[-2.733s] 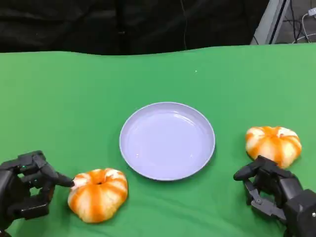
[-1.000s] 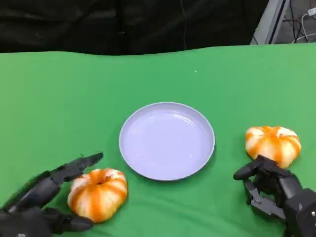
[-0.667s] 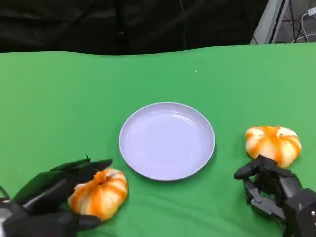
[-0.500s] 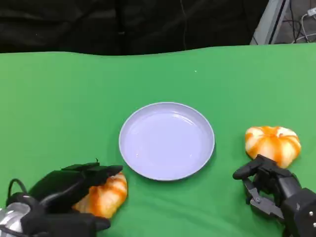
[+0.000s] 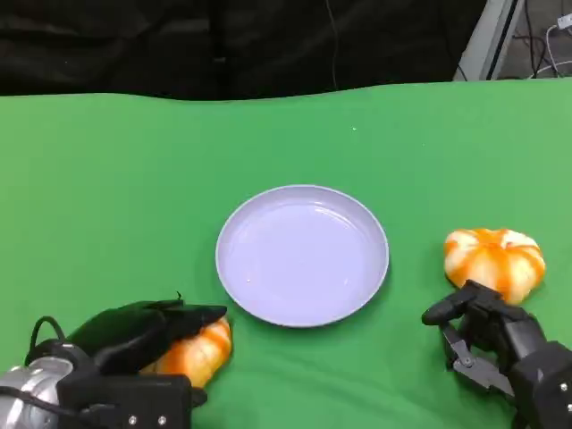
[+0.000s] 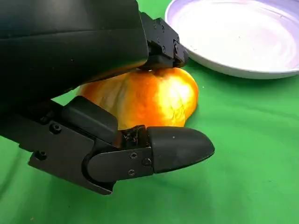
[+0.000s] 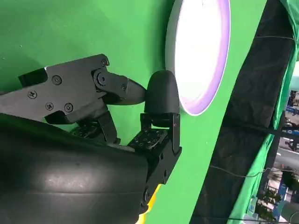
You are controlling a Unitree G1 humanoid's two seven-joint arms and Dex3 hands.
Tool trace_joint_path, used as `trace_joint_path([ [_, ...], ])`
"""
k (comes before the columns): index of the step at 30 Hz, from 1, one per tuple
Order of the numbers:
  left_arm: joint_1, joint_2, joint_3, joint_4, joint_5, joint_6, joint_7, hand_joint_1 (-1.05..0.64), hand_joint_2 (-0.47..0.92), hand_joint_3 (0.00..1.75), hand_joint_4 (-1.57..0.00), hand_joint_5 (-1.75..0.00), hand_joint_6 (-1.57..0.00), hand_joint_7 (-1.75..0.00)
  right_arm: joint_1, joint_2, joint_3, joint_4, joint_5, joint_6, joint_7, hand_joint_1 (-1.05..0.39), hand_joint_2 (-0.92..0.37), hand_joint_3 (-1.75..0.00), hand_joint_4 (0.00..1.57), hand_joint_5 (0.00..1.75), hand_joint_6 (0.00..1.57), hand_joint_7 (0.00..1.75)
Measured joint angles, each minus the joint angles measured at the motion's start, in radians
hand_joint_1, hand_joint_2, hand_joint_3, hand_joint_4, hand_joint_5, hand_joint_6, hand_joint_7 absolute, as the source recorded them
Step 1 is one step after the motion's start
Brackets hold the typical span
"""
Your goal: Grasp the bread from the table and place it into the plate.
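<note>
— Looking at the table's near left corner: what is the left hand (image 5: 134,344) doing?

— It lies over the left bread (image 5: 198,350), a round orange-and-white striped bun, fingers draped across its top and one finger low against its near side. From the left wrist camera the bun (image 6: 145,95) sits between the upper fingers (image 6: 161,44) and that lower one, so the hand is grasping it. The bun looks to be resting on the green table (image 5: 116,197); I cannot tell if it is lifted at all.

— And the plate?

— The pale lilac plate (image 5: 234,286) sits mid-table with nothing in it. The grasped bun is just beside its near left rim, apart from it. The left wrist camera shows that rim (image 6: 224,70) close behind the bun.

— The other side?

— A second striped bread (image 5: 494,259) lies near the right edge, level with the plate and well apart from it. The right hand (image 5: 496,349) sits just in front of it, toward the near right corner, fingers curled in and holding nothing. The right wrist camera shows those bent fingers (image 7: 161,100) over bare green cloth, with the plate (image 7: 205,56) beyond.
</note>
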Motion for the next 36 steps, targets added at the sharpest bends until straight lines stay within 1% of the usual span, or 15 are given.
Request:
trace_joint_path([
  [12, -0.007, 0.013, -0.020, 0.000, -0.020, 0.009, 0.001, -1.04, 0.92, 0.79, -0.23, -0.02, -0.26, -0.01, 0.000, 0.000, 0.000, 0.000, 0.000, 0.000, 0.000, -0.19, -0.88, -0.59, 0.74, 1.75, 0.71, 1.34],
  [13, -0.007, 0.013, -0.021, 0.000, -0.020, 0.010, 0.001, -1.01, 0.92, 0.74, -0.23, -0.02, -0.26, -0.01, 0.000, 0.000, 0.000, 0.000, 0.000, 0.000, 0.000, -0.19, -0.88, -0.59, 0.74, 1.75, 0.71, 1.33],
  [14, -0.007, 0.014, -0.022, 0.000, -0.021, 0.010, 0.001, -0.94, 0.92, 0.62, -0.24, -0.02, -0.27, -0.01, 0.000, 0.000, 0.000, 0.000, 0.000, 0.000, 0.000, -0.18, -0.87, -0.59, 0.73, 1.75, 0.71, 1.33],
  [15, -0.010, 0.014, -0.025, 0.003, -0.025, 0.018, -0.009, -0.90, 0.92, 0.54, -0.24, -0.02, -0.27, 0.00, 0.001, 0.000, -0.001, 0.000, 0.001, 0.000, 0.001, -0.18, -0.87, -0.59, 0.73, 1.75, 0.71, 1.33],
  [16, -0.017, 0.014, -0.030, 0.008, -0.033, 0.032, -0.025, -0.88, 0.92, 0.51, -0.25, -0.02, -0.27, 0.00, 0.001, 0.000, -0.001, 0.000, 0.003, 0.000, 0.003, -0.18, -0.87, -0.59, 0.72, 1.75, 0.71, 1.33],
  [19, -0.042, 0.016, -0.036, 0.017, -0.043, 0.059, -0.067, -0.87, 0.92, 0.48, -0.25, -0.02, -0.27, 0.00, 0.002, 0.000, -0.001, 0.000, 0.008, 0.000, 0.011, -0.18, -0.87, -0.60, 0.72, 1.75, 0.71, 1.32],
  [24, -0.048, 0.020, -0.042, 0.017, -0.057, 0.071, -0.075, -0.87, 0.92, 0.48, -0.25, -0.01, -0.27, 0.00, 0.003, 0.000, -0.001, 0.000, 0.011, 0.000, 0.012, -0.18, -0.87, -0.60, 0.72, 1.75, 0.71, 1.32],
  [25, -0.049, 0.020, -0.043, 0.017, -0.059, 0.071, -0.075, -0.51, 0.87, 0.28, -0.23, -0.01, -0.26, 0.00, 0.003, 0.000, -0.001, 0.000, 0.011, 0.000, 0.013, -0.18, -0.87, -0.60, 0.73, 1.75, 0.71, 1.32],
  [26, -0.051, 0.021, -0.043, 0.020, -0.071, 0.072, -0.085, -0.38, 0.87, 0.17, -0.23, -0.01, -0.26, 0.00, 0.003, 0.000, -0.002, 0.000, 0.011, 0.000, 0.013, -0.18, -0.87, -0.60, 0.73, 1.75, 0.71, 1.32],
  [28, -0.067, 0.033, -0.045, 0.027, -0.106, 0.073, -0.138, -0.26, 0.87, 0.07, -0.24, -0.01, -0.26, 0.00, 0.004, 0.000, -0.001, -0.002, 0.010, 0.001, 0.011, -0.19, -0.88, -0.60, 0.73, 1.75, 0.71, 1.31],
  [31, -0.092, 0.057, -0.056, 0.034, -0.132, 0.073, -0.194, -0.22, 0.88, 0.03, -0.24, -0.01, -0.26, 0.00, 0.006, 0.000, -0.001, -0.004, 0.010, 0.001, 0.012, -0.18, -0.88, -0.60, 0.72, 1.75, 0.71, 1.31],
  [36, -0.107, 0.073, -0.076, 0.034, -0.137, 0.084, -0.220, -0.19, 0.89, 0.01, -0.25, -0.01, -0.28, -0.01, 0.006, 0.000, -0.002, -0.005, 0.011, 0.001, 0.014, -0.19, -0.88, -0.59, 0.73, 1.75, 0.71, 1.31],
])
